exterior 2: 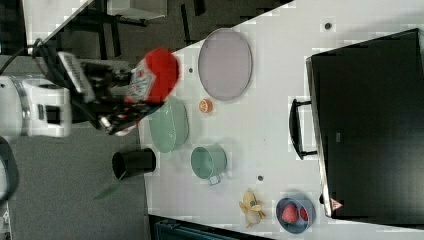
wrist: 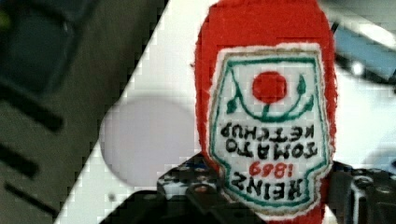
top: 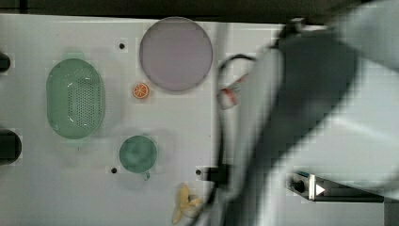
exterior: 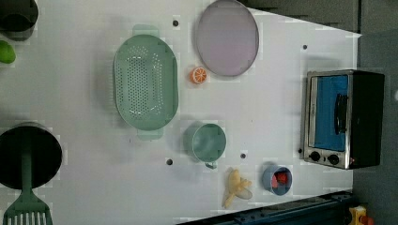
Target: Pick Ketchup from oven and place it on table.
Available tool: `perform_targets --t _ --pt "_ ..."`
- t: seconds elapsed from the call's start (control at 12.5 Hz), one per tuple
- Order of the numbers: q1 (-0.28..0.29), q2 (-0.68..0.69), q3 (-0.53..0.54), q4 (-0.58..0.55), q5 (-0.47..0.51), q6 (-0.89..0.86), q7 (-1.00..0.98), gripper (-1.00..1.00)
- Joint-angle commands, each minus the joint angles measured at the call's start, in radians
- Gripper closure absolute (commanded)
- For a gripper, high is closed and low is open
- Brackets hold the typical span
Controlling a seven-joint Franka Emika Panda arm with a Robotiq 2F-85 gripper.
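Observation:
My gripper [exterior 2: 127, 97] is shut on the Ketchup [exterior 2: 152, 75], a red bottle with a white-and-red label, and holds it in the air over the right view's left edge of the table [exterior 2: 270, 135]. In the wrist view the Ketchup [wrist: 268, 116] stands close up between my dark fingers [wrist: 187, 196], its label upside down. The black oven [exterior: 345, 117] sits at the left view's right with its blue glass door closed. Across the table from the bottle, the oven [exterior 2: 370, 120] takes up the right view's right. My blurred arm [top: 301, 108] covers the top view's right half.
On the table [exterior: 263, 117] lie a pale purple plate [exterior: 227, 37], a green colander [exterior: 145, 82], an orange slice [exterior: 198, 75], a green cup [exterior: 206, 142], a banana [exterior: 236, 187] and a blue bowl of strawberries [exterior: 277, 179]. A black pot [exterior: 28, 154] and green spatula [exterior: 26, 206] sit at the left view's left.

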Motion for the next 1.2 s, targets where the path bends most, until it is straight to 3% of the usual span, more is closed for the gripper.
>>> perform_targets --t 0.08,0.32,0.48,0.88,1.2 --pt "0.066 0.06 0.077 -0.082 -0.031 -0.005 0.024 -0.27" --pt "0.1 0.061 0.116 -0.228 -0.122 0.05 0.026 -0.27" --pt "0.107 0.062 0.122 -0.352 -0.131 0.135 0.027 -0.26" --pt "0.114 0.091 0.126 -0.668 -0.13 0.506 0.029 -0.26" --pt "0.115 0.172 0.146 -0.79 -0.13 0.746 0.036 -0.27"
